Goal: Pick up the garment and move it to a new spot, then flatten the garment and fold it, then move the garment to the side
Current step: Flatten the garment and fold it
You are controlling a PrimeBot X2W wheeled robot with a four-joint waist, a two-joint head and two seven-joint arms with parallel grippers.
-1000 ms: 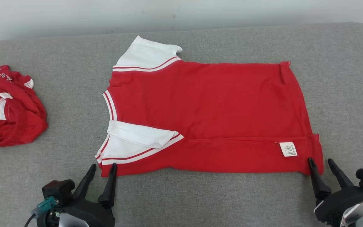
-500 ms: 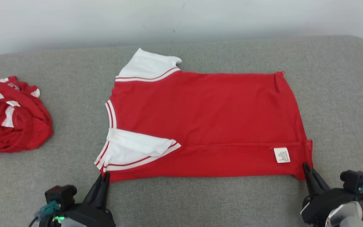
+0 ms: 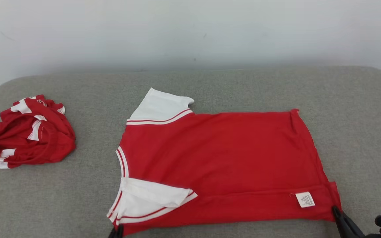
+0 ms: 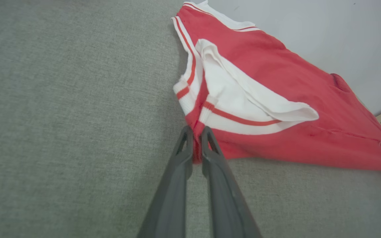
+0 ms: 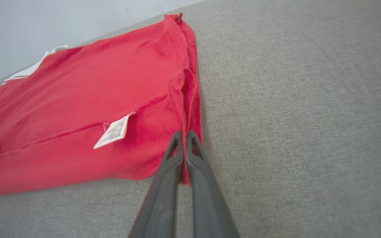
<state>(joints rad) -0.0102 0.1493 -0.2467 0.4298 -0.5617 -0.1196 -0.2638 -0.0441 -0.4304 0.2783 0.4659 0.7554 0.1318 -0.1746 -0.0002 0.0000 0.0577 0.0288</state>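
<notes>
One red T-shirt (image 3: 217,158), soft knit, with white sleeves and red-striped cuffs; it lies flat on your grey woven cushion (image 3: 78,198), the near edge folded over and the near sleeve turned inward; one white care label (image 3: 305,199) near the hem. Your left gripper (image 4: 196,133) has its fingers clamped on the near shoulder corner; your right gripper (image 5: 184,135) pinches the near hem corner. One crumpled red-and-white garment (image 3: 28,132) sits well apart on your left; pale wall (image 3: 177,33) behind. Garments: two; grippers: two.

You can't read the red shirt's (image 3: 220,158) tiny white label (image 3: 305,199), and the head view cuts off the left gripper (image 3: 116,232) and right gripper (image 3: 337,211).
</notes>
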